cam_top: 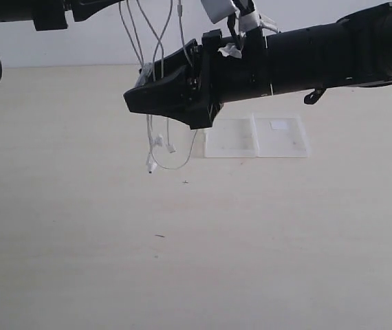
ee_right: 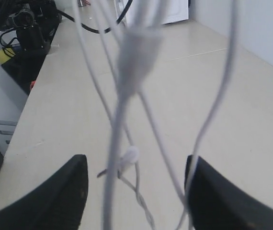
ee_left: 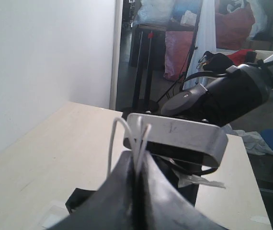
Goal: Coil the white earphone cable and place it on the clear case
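Step in hand: coiling; placing not yet begun.

My left fingers (ee_left: pixel 119 201) are pressed together on several strands of the white earphone cable (ee_right: pixel 135 52) and hold it up off the worktop (cam_top: pixel 251 261). Its loose ends dangle low; whether they touch the worktop I cannot tell.

My right fingers (ee_right: pixel 64 191) stand apart with strands hanging between them, nothing gripped.

The clear case (cam_top: pixel 258 137) lies flat toward the worktop's far edge, bare.

Next, as I judge it: pinch the hanging strands and gather the loose ends into the loop without tangling them.
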